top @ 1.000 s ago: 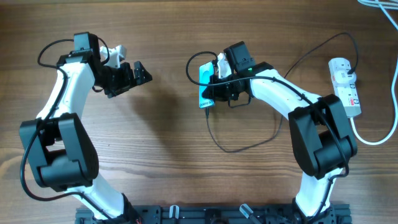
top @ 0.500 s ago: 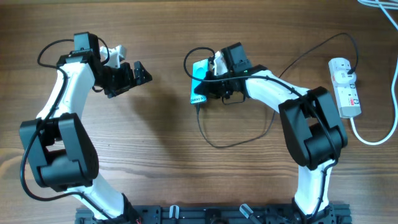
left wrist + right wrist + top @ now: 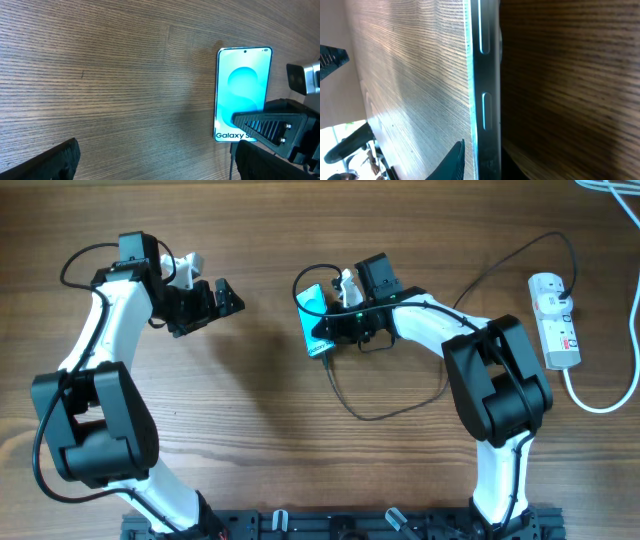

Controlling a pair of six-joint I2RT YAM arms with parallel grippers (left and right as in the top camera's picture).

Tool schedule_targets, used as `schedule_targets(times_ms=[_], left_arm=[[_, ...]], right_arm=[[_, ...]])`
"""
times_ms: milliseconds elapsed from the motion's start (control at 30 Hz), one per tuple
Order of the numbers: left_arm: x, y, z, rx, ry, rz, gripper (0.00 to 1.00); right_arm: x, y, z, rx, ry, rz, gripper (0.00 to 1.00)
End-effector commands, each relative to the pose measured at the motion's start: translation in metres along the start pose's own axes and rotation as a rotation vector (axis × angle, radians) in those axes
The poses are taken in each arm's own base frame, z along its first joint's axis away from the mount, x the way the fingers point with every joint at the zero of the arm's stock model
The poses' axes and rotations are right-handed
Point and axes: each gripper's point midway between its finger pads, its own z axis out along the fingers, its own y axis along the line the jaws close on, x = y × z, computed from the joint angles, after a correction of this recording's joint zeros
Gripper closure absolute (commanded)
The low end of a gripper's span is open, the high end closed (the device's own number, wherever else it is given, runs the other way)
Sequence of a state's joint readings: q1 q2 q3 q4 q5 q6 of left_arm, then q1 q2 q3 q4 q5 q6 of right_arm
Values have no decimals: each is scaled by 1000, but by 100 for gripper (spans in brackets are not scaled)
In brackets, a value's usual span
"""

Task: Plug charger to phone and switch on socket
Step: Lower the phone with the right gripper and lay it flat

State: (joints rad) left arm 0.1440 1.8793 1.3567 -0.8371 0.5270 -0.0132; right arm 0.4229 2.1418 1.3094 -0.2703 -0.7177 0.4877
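The phone [image 3: 311, 316] has a turquoise screen and sits tilted at the table's middle. It also shows in the left wrist view [image 3: 242, 85] with "Galaxy S" text, and edge-on in the right wrist view [image 3: 487, 75]. My right gripper [image 3: 333, 332] is opening at the phone's lower end, and one finger [image 3: 272, 127] covers its corner. The charger [image 3: 385, 416], a thin black cable, leaves the phone's bottom edge [image 3: 232, 159], loops toward me and runs to the socket [image 3: 556, 320] at the far right. My left gripper [image 3: 213, 302] is open and empty, well left of the phone.
A thick white lead [image 3: 600, 406] curves from the socket toward the right edge. More white cable [image 3: 612, 198] lies at the top right corner. Bare wood lies between the two grippers and in front of them.
My right gripper has carried the phone to the left and turned it, and the cable's loop has followed. The left arm has not moved.
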Motion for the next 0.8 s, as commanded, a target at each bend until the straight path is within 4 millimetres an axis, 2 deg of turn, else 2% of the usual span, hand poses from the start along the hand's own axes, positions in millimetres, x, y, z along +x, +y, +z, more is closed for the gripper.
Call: schedule_targets(times_ms=[0, 167, 267, 433, 533, 633, 700, 767], left_arm=[[-2, 0, -1, -5, -6, 2, 0], [-2, 0, -1, -5, -6, 2, 0], [-2, 0, -1, -5, -6, 2, 0], [-2, 0, -1, -5, -6, 2, 0], [-2, 0, -1, -5, -6, 2, 0], [-2, 0, -1, -5, -6, 2, 0], [-2, 0, -1, -5, -6, 2, 0], [-2, 0, -1, -5, -6, 2, 0]], right_arm=[[5, -8, 4, 36, 16, 1, 80], [8, -14, 4, 65, 24, 20, 74], [16, -30, 2, 151, 39, 59, 74], [31, -36, 0, 176, 94, 107, 67], [32, -36, 0, 178, 98, 111, 64], [32, -36, 0, 178, 99, 111, 55], [33, -36, 0, 179, 99, 113, 40], [33, -37, 0, 179, 101, 114, 35]])
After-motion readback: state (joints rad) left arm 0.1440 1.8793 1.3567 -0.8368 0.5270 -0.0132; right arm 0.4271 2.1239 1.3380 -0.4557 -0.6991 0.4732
